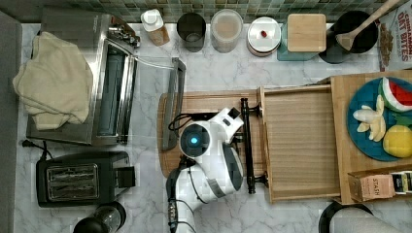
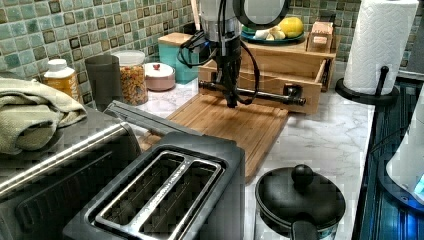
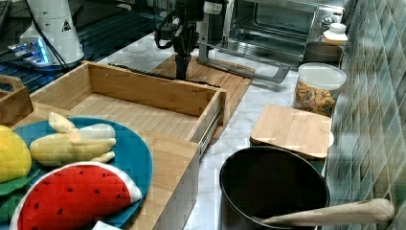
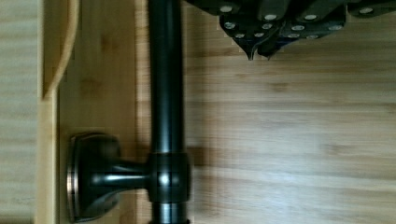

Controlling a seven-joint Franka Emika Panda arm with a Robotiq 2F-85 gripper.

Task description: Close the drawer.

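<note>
Gripper: nearest the lens in the wrist view, the gripper (image 4: pixel 259 52) has its fingers pinched together with nothing between them. It hangs over the board (image 4: pixel 289 140), just beside the handle (image 4: pixel 166 93).
Drawer: centre right in the top view, the drawer (image 1: pixel 299 141) is pulled far out of its cabinet. Its front and the black bar reach over the board's edge.
Progress: nothing of the closing looks done (the tray's whole bottom still lies bare to the top view).
Left to do: as I judge it, the clenched fingers must press against the bar or the drawer front and push it toward the top view's right until the front meets the cabinet.
Contact: I cannot tell whether the fingers touch the bar; the left view puts them right against it, centre top.
Drawer contents: nothing to be seen inside.
Pot: at the right view's lower right, the black pot (image 3: pixel 225 182) holds a wooden spoon (image 3: pixel 330 213) leaning on its rim.
Plate: on the cabinet top at the top view's right edge, the blue plate (image 1: pixel 362 141) carries toy fruit: a watermelon slice, a banana and a lemon.
Jar: at the right view's centre right, the lidded jar (image 3: pixel 318 91) is partly filled with coloured cereal.
Cup: at the top view's upper centre, the dark cup (image 1: pixel 191 31) looks empty (its depths are dim).
</note>
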